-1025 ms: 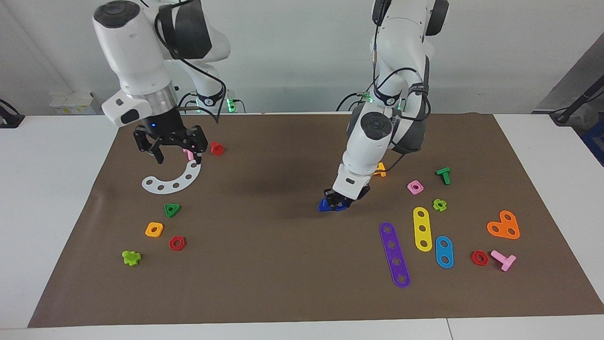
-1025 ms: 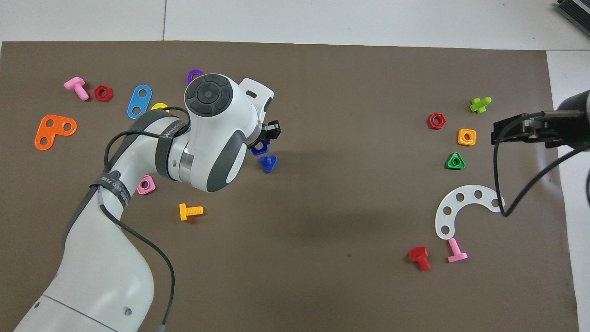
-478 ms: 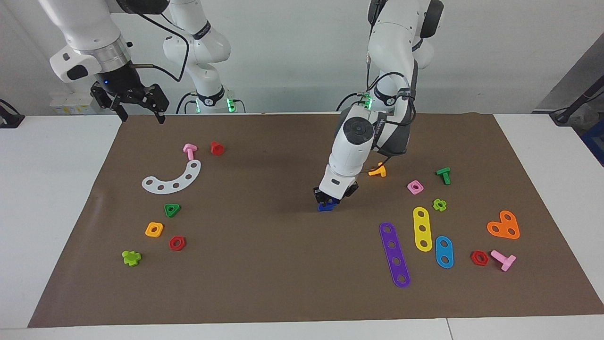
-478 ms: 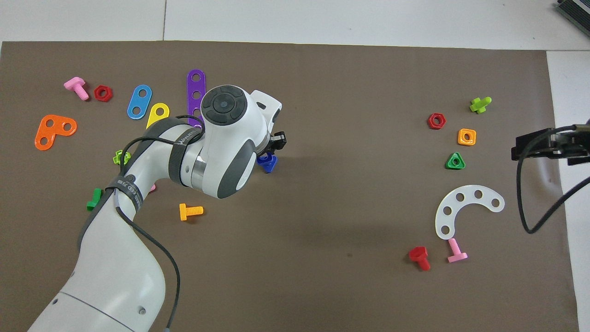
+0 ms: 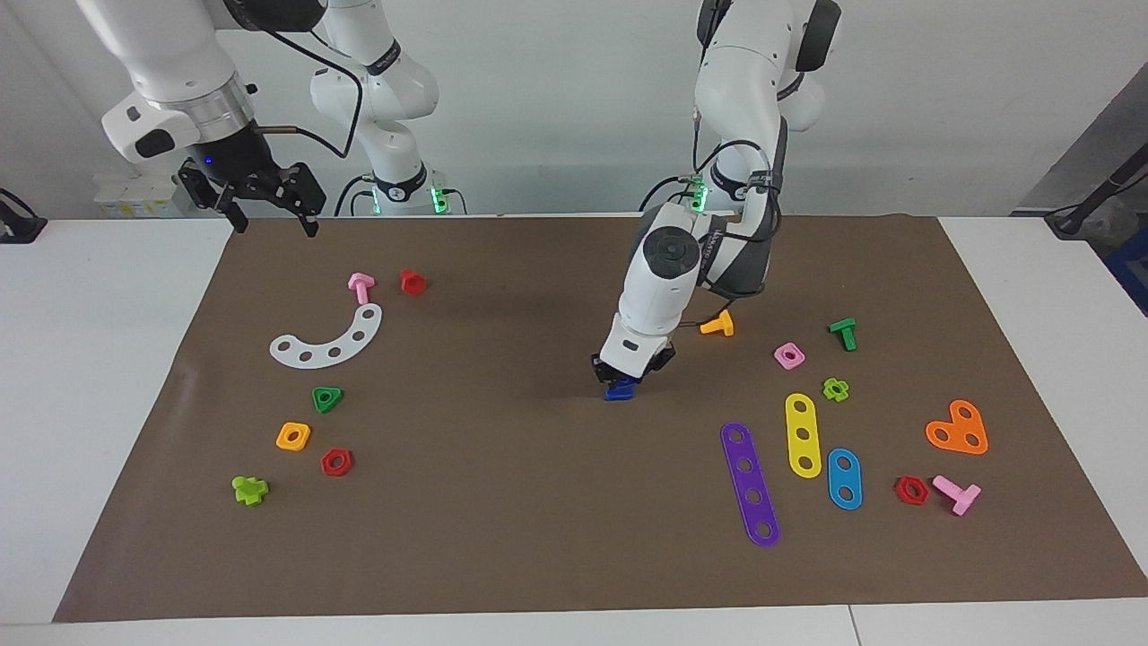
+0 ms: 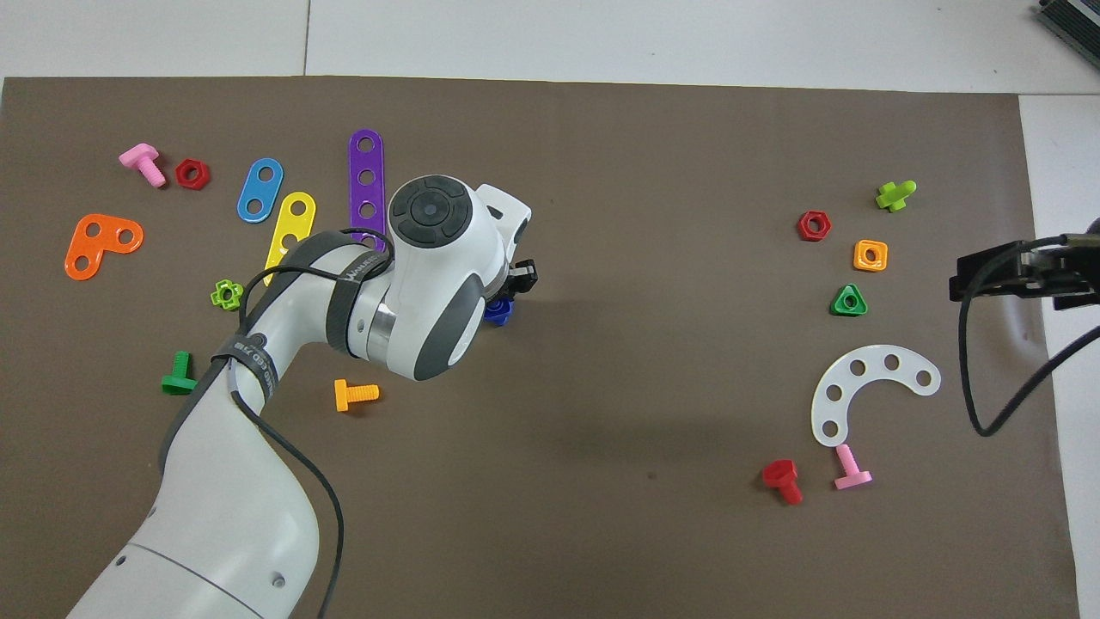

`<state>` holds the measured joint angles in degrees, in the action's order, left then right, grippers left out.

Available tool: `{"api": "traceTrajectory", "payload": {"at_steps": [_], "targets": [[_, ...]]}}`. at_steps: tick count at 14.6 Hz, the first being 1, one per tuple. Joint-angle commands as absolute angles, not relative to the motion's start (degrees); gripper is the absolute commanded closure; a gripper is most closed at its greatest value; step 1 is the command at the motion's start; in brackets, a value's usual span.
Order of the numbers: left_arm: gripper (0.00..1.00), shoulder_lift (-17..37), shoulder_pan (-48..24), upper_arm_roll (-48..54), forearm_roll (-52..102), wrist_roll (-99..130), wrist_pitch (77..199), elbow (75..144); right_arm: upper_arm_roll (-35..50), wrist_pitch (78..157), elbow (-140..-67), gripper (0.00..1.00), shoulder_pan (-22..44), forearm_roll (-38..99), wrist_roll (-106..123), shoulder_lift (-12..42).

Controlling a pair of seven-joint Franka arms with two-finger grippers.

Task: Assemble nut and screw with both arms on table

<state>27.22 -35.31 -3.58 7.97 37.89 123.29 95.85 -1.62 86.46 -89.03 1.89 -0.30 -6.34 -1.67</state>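
My left gripper (image 5: 630, 375) is down at the middle of the brown mat (image 5: 502, 520), shut on the blue nut (image 5: 625, 380), which is mostly hidden between its fingers. The nut sits right over the blue screw (image 5: 619, 392) standing on the mat. In the overhead view the gripper (image 6: 518, 284) and wrist cover most of the blue pieces (image 6: 497, 312), so I cannot tell how far they are joined. My right gripper (image 5: 273, 222) hangs open and empty, raised over the mat's edge at the right arm's end, and also shows in the overhead view (image 6: 958, 279).
An orange screw (image 5: 717, 325), pink square nut (image 5: 788, 355), green screw (image 5: 843, 333) and coloured strips (image 5: 750, 483) lie toward the left arm's end. A white curved strip (image 5: 327, 339), green triangular nut (image 5: 327, 398), orange square nut (image 5: 293, 436) and red nut (image 5: 336, 462) lie toward the right arm's end.
My left gripper has carried the blue nut from beside the blue screw to over it. My right arm was already raised and has drawn back a little toward the mat's edge.
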Motion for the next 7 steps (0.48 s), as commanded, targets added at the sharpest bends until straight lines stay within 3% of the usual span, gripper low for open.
{"api": "traceTrajectory", "payload": {"at_steps": [1, 6, 7], "targets": [[0.96, 26.54, -36.30, -4.48, 8.70, 38.41, 124.80, 96.94, -1.32, 87.36, -90.88, 0.00, 1.14, 0.18, -5.19, -3.08], [0.93, 25.93, -36.73, -4.57, 8.61, 38.50, 130.06, 101.41, -1.32, 87.36, -90.88, 0.00, 0.97, 0.18, -5.19, -3.08], [0.73, 25.75, -36.91, -4.57, 8.44, 38.41, 131.04, 102.30, -1.32, 87.36, -90.88, 0.00, 0.88, 0.26, -5.10, -3.08]]}}
